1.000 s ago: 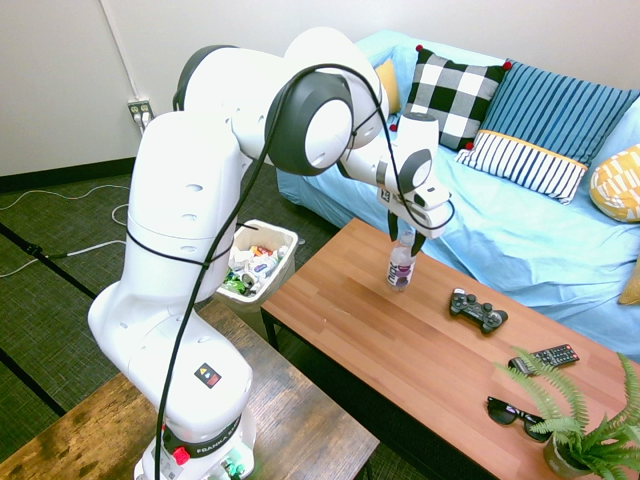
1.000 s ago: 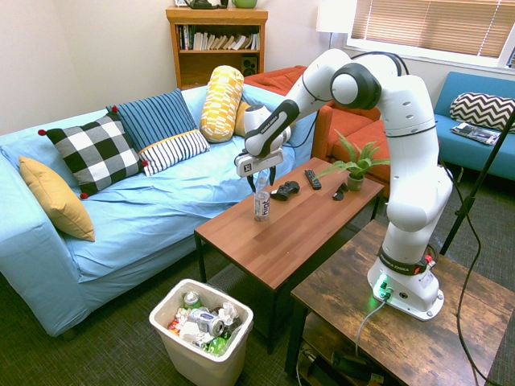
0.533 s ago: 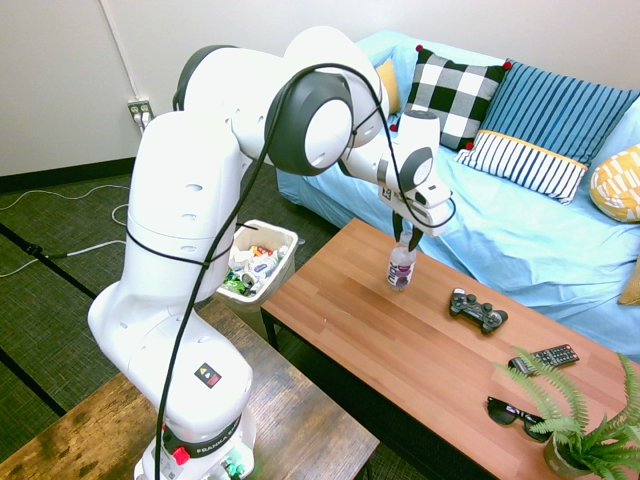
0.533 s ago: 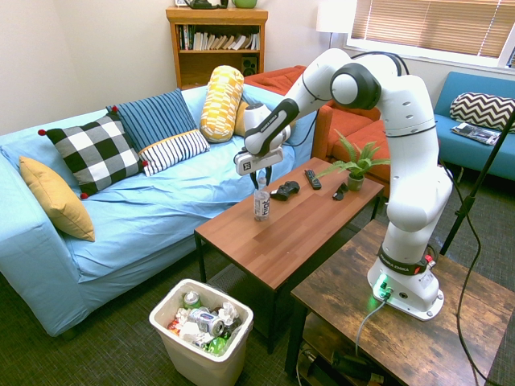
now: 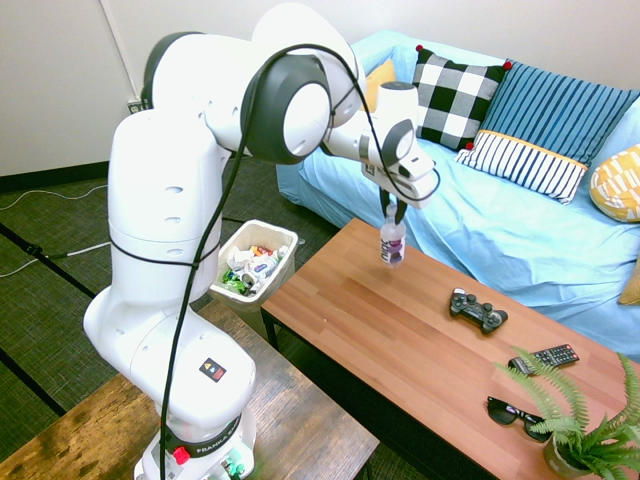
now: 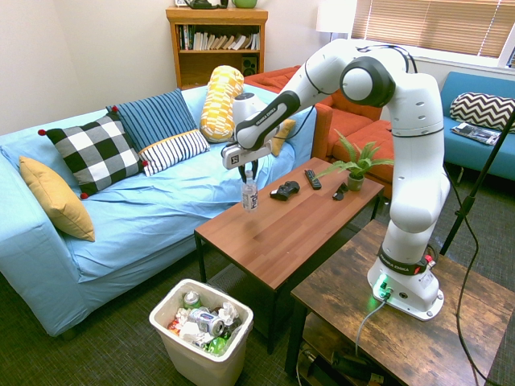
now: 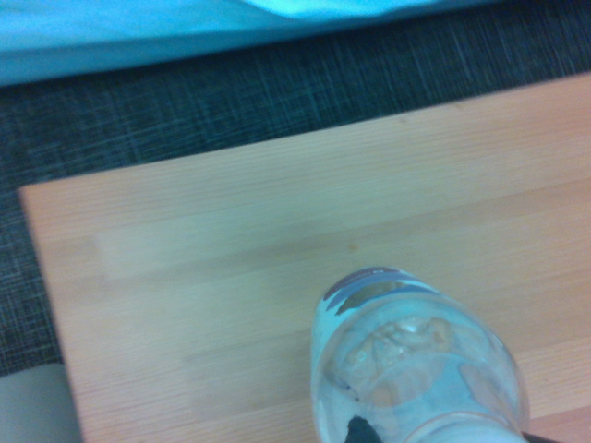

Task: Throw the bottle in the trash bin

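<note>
Lifted off the wooden tabletop point(image 6: 290, 229) since a second ago, the small clear plastic bottle with a white cap and dark label point(image 6: 250, 195) now hangs upright above the tabletop's sofa-side corner, the hand point(image 6: 247, 170) clamped on its neck. Beyond that corner, on the floor, stands the white rectangular plastic trash bin point(image 6: 200, 357), already part full of cans and wrappers. Carrying well likely means keeping the bottle upright, clearing the tabletop edge, and releasing only once above the bin's rim. Label print is too small to read.
</note>
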You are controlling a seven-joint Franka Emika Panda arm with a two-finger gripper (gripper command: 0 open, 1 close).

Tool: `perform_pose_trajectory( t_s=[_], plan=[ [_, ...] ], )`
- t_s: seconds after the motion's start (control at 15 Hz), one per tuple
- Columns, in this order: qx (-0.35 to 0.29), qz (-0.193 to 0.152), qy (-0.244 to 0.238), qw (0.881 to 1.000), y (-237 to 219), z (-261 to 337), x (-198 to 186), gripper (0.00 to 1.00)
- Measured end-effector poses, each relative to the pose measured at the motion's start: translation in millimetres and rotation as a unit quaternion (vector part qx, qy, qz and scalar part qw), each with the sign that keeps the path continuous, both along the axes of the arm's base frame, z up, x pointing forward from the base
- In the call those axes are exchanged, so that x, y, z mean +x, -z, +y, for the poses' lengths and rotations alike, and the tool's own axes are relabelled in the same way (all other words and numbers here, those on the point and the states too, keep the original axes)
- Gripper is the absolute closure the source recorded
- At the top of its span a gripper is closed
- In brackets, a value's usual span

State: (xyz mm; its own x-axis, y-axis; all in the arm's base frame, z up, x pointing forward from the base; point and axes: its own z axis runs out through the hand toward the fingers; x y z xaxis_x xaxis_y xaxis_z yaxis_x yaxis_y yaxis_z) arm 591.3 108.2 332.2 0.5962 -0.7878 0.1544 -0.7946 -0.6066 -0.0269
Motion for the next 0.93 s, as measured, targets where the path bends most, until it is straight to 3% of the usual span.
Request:
perform_pose_trajectory(
  t_s=[0.2,0.47,0.73,0.93],
  plan=[
    [-0.016,-0.025,-0.065,0.997,-36.2,103.3,-34.4,1.00],
    [-0.042,-0.029,-0.140,0.989,-33.9,224.7,-82.7,1.00],
    [-0.065,-0.003,-0.209,0.976,34.5,330.8,-124.6,1.00],
    [-0.075,0.028,-0.237,0.968,93.8,377.4,-142.2,1.00]
  ],
)
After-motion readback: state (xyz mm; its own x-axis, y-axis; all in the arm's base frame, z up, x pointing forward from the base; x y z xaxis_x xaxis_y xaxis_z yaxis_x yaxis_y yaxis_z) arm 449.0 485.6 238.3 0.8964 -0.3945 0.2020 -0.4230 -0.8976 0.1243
